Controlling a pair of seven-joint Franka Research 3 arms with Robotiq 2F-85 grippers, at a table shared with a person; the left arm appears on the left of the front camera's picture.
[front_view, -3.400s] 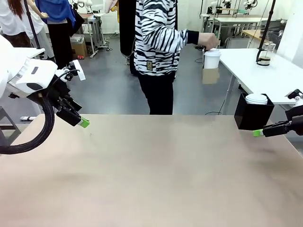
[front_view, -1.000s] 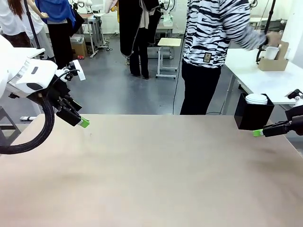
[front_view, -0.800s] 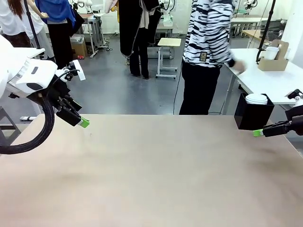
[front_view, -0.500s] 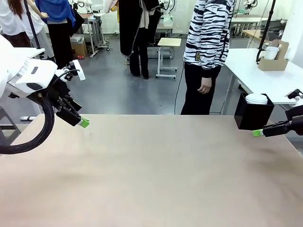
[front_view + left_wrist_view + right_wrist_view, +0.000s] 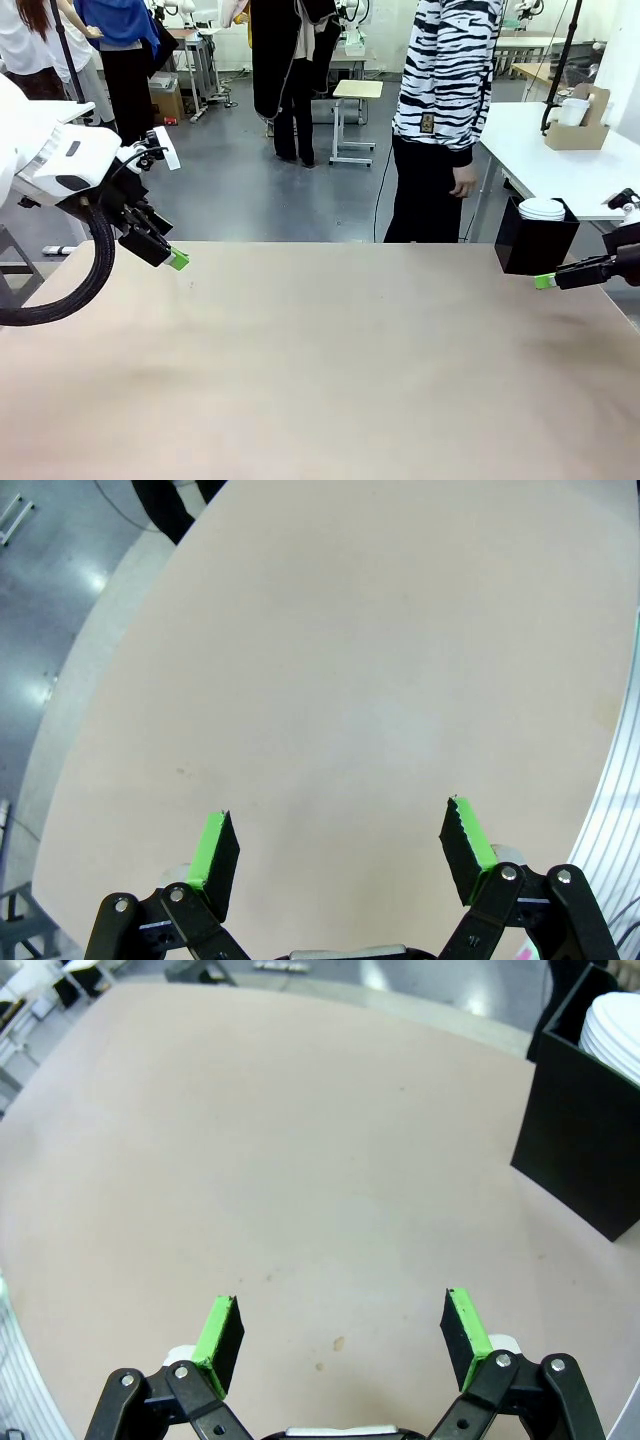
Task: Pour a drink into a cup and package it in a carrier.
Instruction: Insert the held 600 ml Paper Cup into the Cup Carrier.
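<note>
On the white side table at the far right stands the brown cardboard carrier (image 5: 580,131) with a white cup (image 5: 573,111) in it. The drink is in view. My left gripper (image 5: 177,260) hovers over the left end of the beige table (image 5: 330,360), open and empty; its wrist view shows the left gripper (image 5: 340,852) above bare tabletop. My right gripper (image 5: 545,281) hangs at the right edge, just in front of a black box, open and empty. In the right wrist view the right gripper (image 5: 340,1335) points across bare table, the box off to one side.
A black box (image 5: 535,243) holding stacked white lids (image 5: 542,208) stands at the table's far right corner, also seen as the black box (image 5: 588,1140) by the right wrist. A person in a black-and-white striped top (image 5: 440,90) stands beyond the far edge.
The person has turned away from the side table, leaving the cup in the carrier there, and now stands with an arm hanging down. Neither arm has moved.
</note>
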